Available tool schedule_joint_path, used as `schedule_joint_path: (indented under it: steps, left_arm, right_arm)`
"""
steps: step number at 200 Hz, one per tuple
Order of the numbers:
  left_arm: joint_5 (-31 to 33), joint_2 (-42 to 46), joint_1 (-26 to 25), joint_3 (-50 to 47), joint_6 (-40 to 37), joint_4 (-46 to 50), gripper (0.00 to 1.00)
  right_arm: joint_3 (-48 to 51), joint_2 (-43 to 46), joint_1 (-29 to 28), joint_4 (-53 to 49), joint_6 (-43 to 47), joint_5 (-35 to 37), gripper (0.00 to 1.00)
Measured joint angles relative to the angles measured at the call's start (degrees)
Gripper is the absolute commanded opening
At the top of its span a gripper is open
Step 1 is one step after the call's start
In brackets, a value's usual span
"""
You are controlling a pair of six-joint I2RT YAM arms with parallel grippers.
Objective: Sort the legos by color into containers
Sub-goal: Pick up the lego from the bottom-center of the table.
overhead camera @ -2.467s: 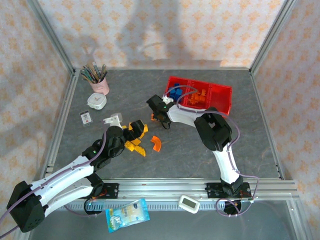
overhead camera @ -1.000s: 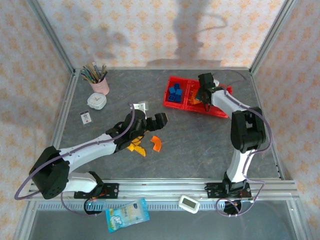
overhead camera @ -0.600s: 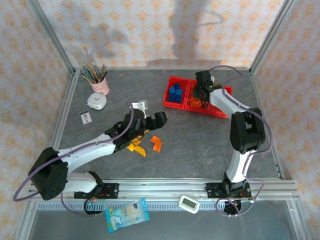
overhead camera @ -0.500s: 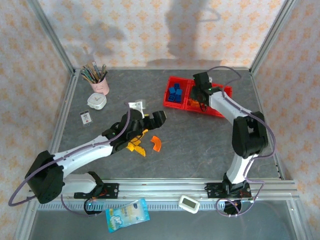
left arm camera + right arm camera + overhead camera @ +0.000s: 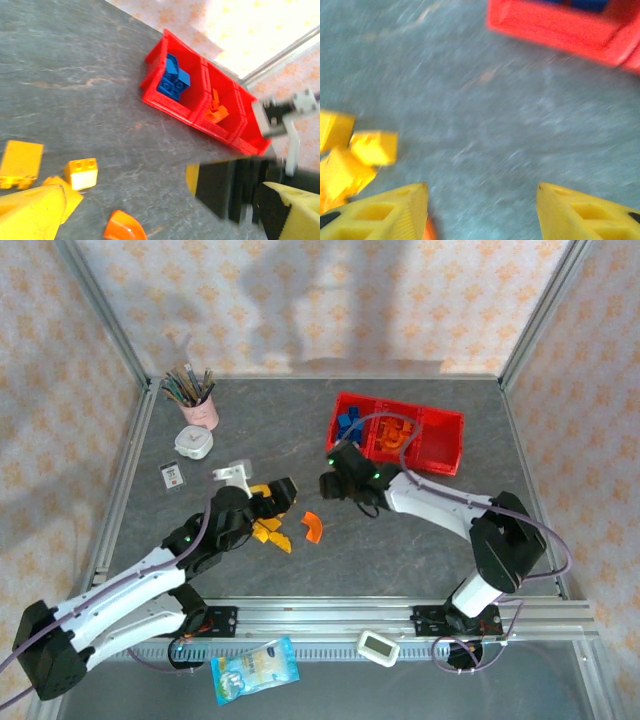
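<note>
Right gripper and left gripper: fingers apart, empty. Glossy yellow bricks and a curved orange arch lie on the grey table, near-left of the latticed red tray holding blue bricks and orange bricks.

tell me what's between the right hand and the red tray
Nothing but bare grey tabletop lies between the right hand and the red tray; the right wrist view shows it.
</note>
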State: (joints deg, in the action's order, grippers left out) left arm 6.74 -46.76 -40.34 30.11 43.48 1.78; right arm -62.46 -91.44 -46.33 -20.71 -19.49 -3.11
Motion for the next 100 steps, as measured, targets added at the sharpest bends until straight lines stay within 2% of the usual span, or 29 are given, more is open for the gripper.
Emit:
schedule_joint_path:
  steps: [42,63,100]
  left_arm:
    - [3.4,7.3,0.4,-2.4,1.7,6.4,0.99]
    - [4.5,9.2,0.4,-3.0,2.6,8.6,0.99]
    - [5.7,10.4,0.7,-3.3,3.2,10.1,0.99]
  right_arm:
    - [0.6,-2.7,-9.0,0.8,-1.5,0.6,0.73]
    - [-0.2,-6.7,-11.1,0.8,-1.4,1.9,0.76]
    - [-2.1,-12.0,-12.3,0.3,-0.8,3.4,0.76]
